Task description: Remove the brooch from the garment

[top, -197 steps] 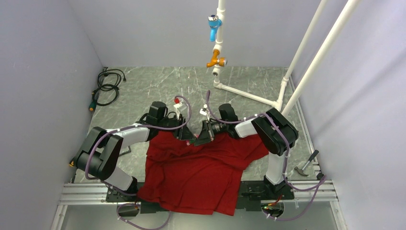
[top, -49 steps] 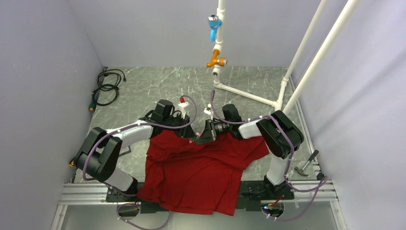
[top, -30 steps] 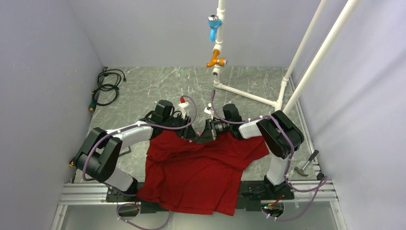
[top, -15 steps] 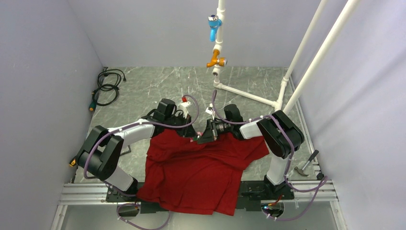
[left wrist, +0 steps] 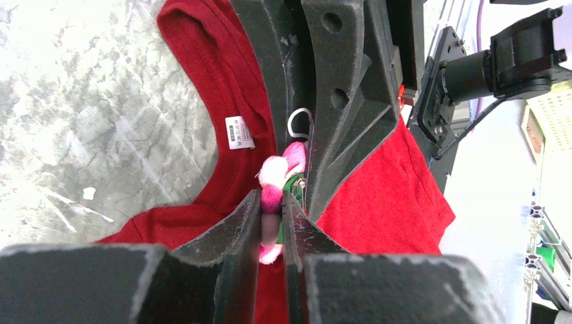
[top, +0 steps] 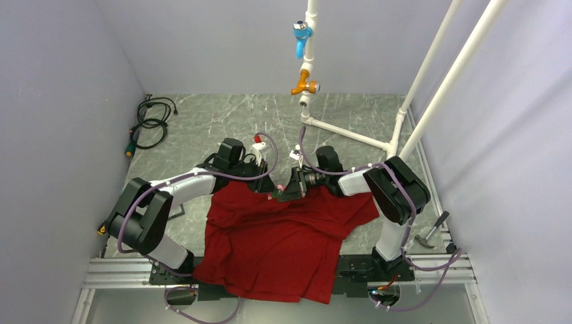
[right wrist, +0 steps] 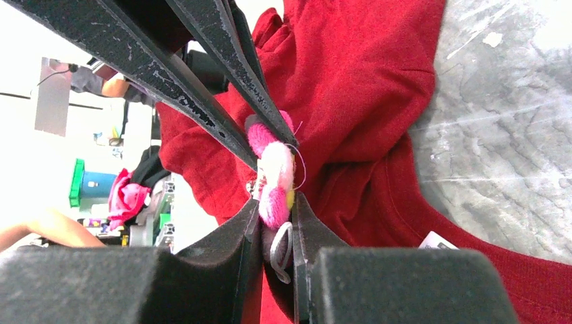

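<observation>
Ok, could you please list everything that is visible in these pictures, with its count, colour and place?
T-shirt: 1, red, spread on the table between the arms, collar on the far side.
label: 1, white, inside the collar.
brooch: 1, pink and white, fluffy, at the collar.
cable: 1 coil, black, far left of the table.
pipe frame: 1, white, far right.
blue tap: 1, on the upright pipe at the back.
orange tap: 1, below the blue one.
hammer: 1, grey, right edge.
table: 1, grey-green, marbled.
left gripper: 1, black, shut on the brooch.
right gripper: 1, black, shut on the brooch, facing the left one.
</observation>
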Robot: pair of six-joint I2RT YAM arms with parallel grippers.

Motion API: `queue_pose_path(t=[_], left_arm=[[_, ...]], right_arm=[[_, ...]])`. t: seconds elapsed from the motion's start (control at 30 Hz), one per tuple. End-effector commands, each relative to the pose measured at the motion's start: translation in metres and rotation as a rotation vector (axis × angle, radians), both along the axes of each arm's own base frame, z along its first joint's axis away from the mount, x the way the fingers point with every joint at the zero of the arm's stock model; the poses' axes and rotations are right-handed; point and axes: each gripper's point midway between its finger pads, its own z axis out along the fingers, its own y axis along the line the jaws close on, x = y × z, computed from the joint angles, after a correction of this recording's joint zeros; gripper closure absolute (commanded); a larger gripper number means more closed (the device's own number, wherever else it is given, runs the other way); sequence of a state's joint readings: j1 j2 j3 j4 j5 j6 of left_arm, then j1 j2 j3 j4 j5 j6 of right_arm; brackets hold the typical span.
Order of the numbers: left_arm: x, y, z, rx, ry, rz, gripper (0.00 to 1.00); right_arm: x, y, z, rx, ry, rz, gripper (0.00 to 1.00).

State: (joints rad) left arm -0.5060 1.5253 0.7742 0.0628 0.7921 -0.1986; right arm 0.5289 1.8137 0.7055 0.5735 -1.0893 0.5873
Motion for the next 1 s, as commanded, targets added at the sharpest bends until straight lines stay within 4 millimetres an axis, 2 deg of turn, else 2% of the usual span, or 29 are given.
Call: queue_pose_path(t=[0.0,0.07,0.13,0.17,0.23,0.3,0.4,0.5,0.57,0.6,0.7,0.77,0.83,0.97], left_arm=[[-0.016,-0.008,0.011,-0.071,0.001,-0.110,0.81],[-0.020,-0.009,0.008,-0.075,0.013,-0.132,0.85],[-0.023,-0.010,0.006,-0.085,0.024,-0.155,0.94],[-0.025,-0.010,0.006,-0.091,0.027,-0.163,0.99],[-0.027,-0.009,0.004,-0.096,0.026,-0.167,1.00],[-0.028,-0.008,0.002,-0.107,0.041,-0.170,1.00],[-0.030,-0.007,-0.001,-0.121,0.065,-0.174,1.00],[-0.027,-0.007,-0.003,-0.123,0.081,-0.162,1.00],[-0.024,-0.006,-0.004,-0.128,0.098,-0.142,1.00],[-0.021,-0.004,-0.005,-0.129,0.107,-0.127,1.00],[-0.013,0.000,-0.007,-0.134,0.122,-0.093,1.00],[-0.010,0.002,-0.008,-0.136,0.128,-0.086,1.00],[-0.008,0.003,-0.009,-0.134,0.132,-0.078,1.00],[-0.005,0.007,-0.011,-0.143,0.161,-0.051,1.00]], right_arm=[[0.008,0.005,0.030,0.094,-0.139,0.022,1.00],[0.007,0.004,0.030,0.099,-0.137,0.029,1.00],[0.006,0.004,0.030,0.098,-0.134,0.037,0.92],[0.005,0.003,0.029,0.096,-0.132,0.040,0.83],[0.006,0.001,0.028,0.091,-0.136,0.039,0.71],[0.006,-0.001,0.027,0.087,-0.141,0.038,0.69],[0.006,-0.004,0.024,0.082,-0.143,0.037,0.69],[0.005,-0.004,0.024,0.088,-0.141,0.038,0.78],[0.004,-0.004,0.024,0.091,-0.138,0.040,0.80],[0.003,-0.004,0.024,0.091,-0.135,0.045,0.77],[0.001,-0.006,0.022,0.082,-0.130,0.054,0.54],[-0.001,-0.008,0.020,0.073,-0.131,0.057,0.46],[0.000,-0.008,0.019,0.065,-0.135,0.056,0.42],[0.003,-0.008,0.010,0.043,-0.127,0.050,0.41]])
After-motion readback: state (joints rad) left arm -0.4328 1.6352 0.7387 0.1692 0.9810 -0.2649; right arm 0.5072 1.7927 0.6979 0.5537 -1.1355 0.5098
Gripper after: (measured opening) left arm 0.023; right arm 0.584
